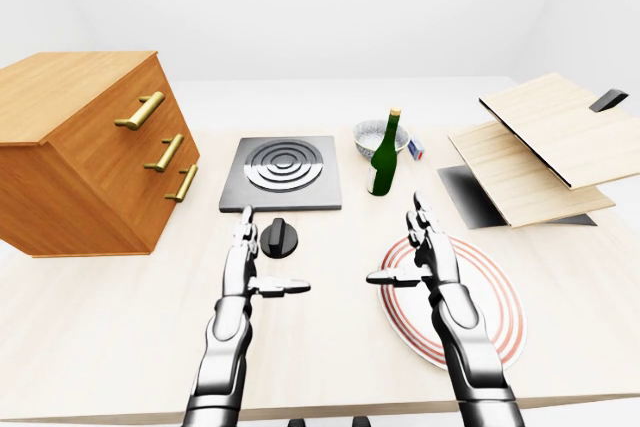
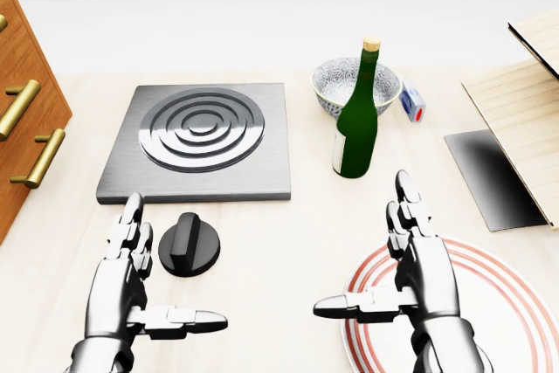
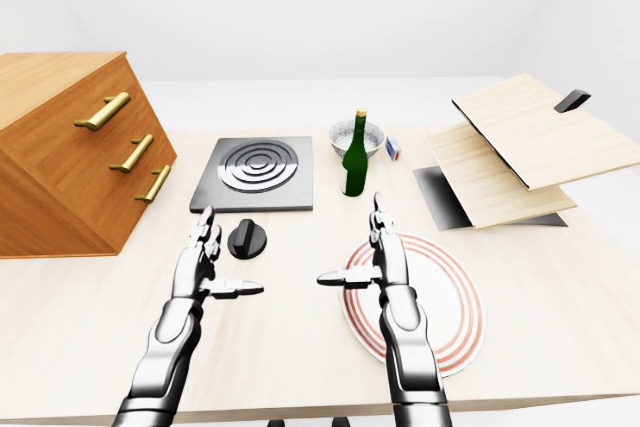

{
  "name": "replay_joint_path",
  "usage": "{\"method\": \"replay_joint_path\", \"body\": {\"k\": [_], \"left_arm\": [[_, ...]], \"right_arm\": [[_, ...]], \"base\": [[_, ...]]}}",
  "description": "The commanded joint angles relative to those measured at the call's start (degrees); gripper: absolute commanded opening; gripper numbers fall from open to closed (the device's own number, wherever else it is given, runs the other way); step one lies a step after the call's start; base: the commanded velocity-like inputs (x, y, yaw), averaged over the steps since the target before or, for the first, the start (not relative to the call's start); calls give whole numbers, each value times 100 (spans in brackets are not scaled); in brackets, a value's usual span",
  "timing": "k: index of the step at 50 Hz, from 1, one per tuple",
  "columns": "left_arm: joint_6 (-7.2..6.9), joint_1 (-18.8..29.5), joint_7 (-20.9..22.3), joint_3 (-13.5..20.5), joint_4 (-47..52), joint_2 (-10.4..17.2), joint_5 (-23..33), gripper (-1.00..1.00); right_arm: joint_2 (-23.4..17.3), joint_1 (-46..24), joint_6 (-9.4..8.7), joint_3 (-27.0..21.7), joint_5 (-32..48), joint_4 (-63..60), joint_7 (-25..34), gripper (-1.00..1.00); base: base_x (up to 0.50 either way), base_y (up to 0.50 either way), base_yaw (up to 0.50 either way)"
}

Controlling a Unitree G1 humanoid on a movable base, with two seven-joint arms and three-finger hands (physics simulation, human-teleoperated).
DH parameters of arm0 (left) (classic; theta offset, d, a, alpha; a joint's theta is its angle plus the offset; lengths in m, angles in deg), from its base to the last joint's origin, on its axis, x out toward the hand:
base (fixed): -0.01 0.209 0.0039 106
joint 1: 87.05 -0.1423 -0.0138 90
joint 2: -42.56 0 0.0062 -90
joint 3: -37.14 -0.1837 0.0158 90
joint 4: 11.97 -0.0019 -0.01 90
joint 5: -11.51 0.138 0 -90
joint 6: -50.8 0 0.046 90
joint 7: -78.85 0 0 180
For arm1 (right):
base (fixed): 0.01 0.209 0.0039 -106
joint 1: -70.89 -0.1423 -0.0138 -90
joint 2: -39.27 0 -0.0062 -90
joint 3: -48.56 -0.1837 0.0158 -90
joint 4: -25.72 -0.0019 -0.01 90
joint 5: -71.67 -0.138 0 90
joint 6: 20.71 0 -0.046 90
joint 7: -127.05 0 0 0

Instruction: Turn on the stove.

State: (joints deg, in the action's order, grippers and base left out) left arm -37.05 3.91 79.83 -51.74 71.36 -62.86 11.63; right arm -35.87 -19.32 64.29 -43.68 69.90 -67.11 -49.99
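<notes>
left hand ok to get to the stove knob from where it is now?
Probably yes. The left hand is open, just left of the black knob, and nothing lies between them. The stove plate sits above the knob in the head view, and the bottle stands well to the right.

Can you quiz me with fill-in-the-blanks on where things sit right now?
1. The black knob lies just right of the ____ hand in the head view.
2. The right hand hovers over the ____-ringed plate.
3. The green bottle stands upright beside the ____.
Missing words: left; red; bowl.
</notes>
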Motion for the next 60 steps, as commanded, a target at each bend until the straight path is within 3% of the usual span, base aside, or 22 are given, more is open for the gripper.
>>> {"method": "replay_joint_path", "body": {"k": [1, 3, 14, 34, 56, 60], "left_arm": [[230, 68, -20, -90, -510, -44, 67, 100], [285, 94, -36, -98, -655, -50, 82, 100], [285, 169, -96, -192, -1074, -101, 182, 100], [285, 88, -42, -354, -934, -192, 193, 100], [285, 293, -82, -862, -1193, -523, 444, 100], [285, 907, -139, -603, -1675, -471, 378, 100]], "right_arm": [[-16, -42, 0, -40, -46, 3, 2, 100], [-21, -52, 0, -52, -60, -16, 1, 100], [-33, -64, 0, -86, -114, -93, 12, 100], [-49, -66, 0, -124, -166, -180, 21, 100], [-116, -232, 0, -274, -319, -141, -23, 100], [-118, -198, 0, -280, -346, -235, -14, 100]], "base": [[0, 0, 0], [0, 0, 0], [0, 0, 0], [0, 0, 0], [0, 0, 0], [0, 0, 0]]}}
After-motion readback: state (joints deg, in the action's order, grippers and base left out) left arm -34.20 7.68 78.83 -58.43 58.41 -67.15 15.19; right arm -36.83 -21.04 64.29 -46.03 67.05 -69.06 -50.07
